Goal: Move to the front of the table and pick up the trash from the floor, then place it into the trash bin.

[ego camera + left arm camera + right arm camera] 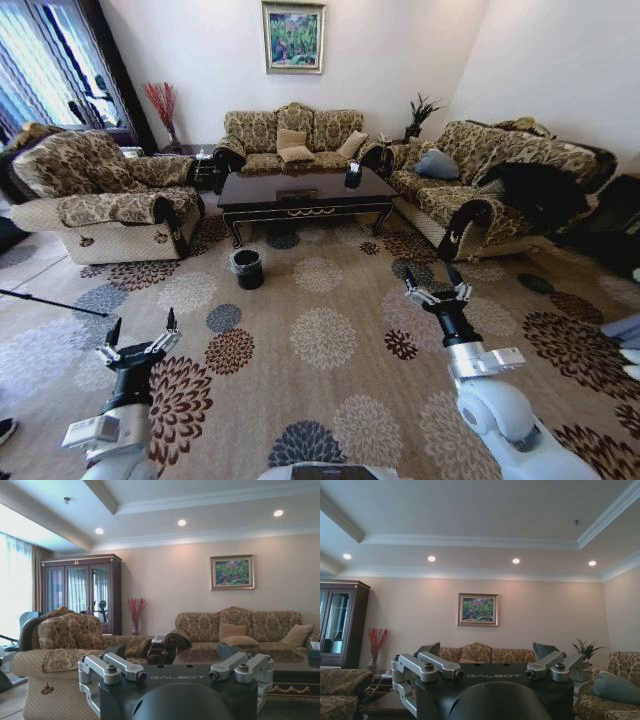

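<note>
- Trash bin [247, 268]: small, round and black, with a crinkled clear liner at its rim, standing on the flowered carpet [322, 338] just in front of the table's left end.
- Dark glossy table [305, 197] sits in the middle of the seating group, its gold-trimmed apron facing the robot. A small dark box [352, 177] rests on the tabletop near its right end.
- Behind the table stands a patterned sofa [296, 138] with cushions. An armchair [105, 195] of the same fabric is on the left, and a longer sofa [490, 183] is on the right.
- A framed painting [293, 37] hangs on the wall above the middle sofa.
- The robot stands well back from the table, with a wide stretch of carpet between it and the bin.
- Left gripper [142, 328] is held high over the carpet on the left side, fingers spread apart and holding nothing. The left wrist view shows its fingers [117, 668] parted, with the armchair and a glass-fronted cabinet [82, 592] beyond.
- Right gripper [434, 281] is raised a little farther forward on the right side, likewise spread and empty. The right wrist view shows its fingers [429, 665] parted against the far wall.
- No litter can be made out on the carpet from this distance.
</note>
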